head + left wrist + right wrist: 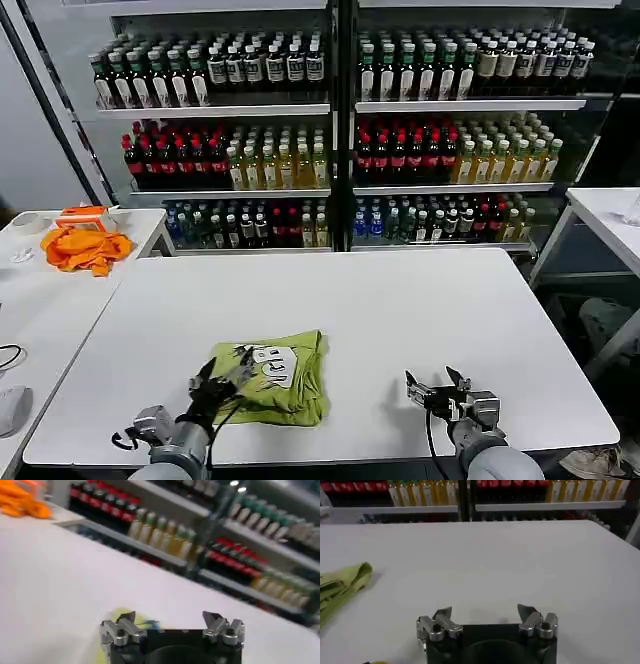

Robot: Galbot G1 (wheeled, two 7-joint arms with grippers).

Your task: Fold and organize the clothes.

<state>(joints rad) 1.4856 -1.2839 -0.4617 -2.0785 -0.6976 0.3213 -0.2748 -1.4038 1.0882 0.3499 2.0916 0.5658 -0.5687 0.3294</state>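
Observation:
The clothes are a lime shirt [285, 378], folded into a small bundle with its white label patch up, lying near the front edge of the white table [380, 300]. My left gripper [222, 379] is open at the bundle's left edge. In the left wrist view the open left gripper [170, 617] holds nothing, and a bit of the lime shirt [118, 615] shows by one finger. My right gripper [435, 386] is open over bare table, well to the right of the shirt. From the right wrist, the right gripper [485, 613] is empty and the shirt [342, 582] lies off to one side.
A bright orange cloth [86, 249] lies on a second white table [40, 310] to the left, next to an orange box [84, 214]. Shelves of bottles [340, 140] stand behind the table. Another table [605, 215] stands at the right.

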